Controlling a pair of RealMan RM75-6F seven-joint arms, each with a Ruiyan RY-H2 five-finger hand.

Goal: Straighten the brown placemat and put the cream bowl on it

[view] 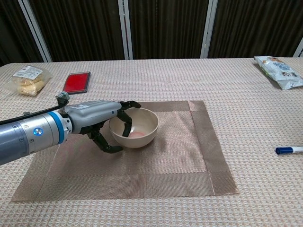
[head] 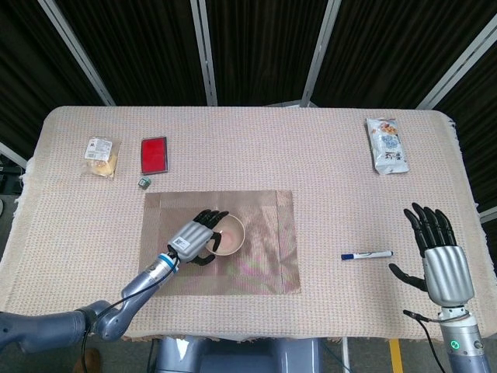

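The brown placemat point(head: 264, 268) point(view: 189, 161) lies flat and square to the table edge in the middle of the table. The cream bowl point(head: 227, 235) point(view: 137, 127) stands upright near the mat's middle. My left hand point(head: 194, 237) point(view: 102, 120) grips the bowl's left rim, fingers curled over the edge and thumb under the side. My right hand point(head: 439, 252) hovers open at the table's front right corner, fingers spread, holding nothing; it shows only in the head view.
A blue-capped marker point(head: 366, 255) point(view: 289, 150) lies right of the mat. A snack bag point(head: 386, 145) point(view: 279, 71) sits at the back right. A red card point(head: 154, 154) point(view: 77, 82), a small grey cube point(head: 144, 183) and a wrapped snack point(head: 101, 153) point(view: 27, 79) lie at the back left.
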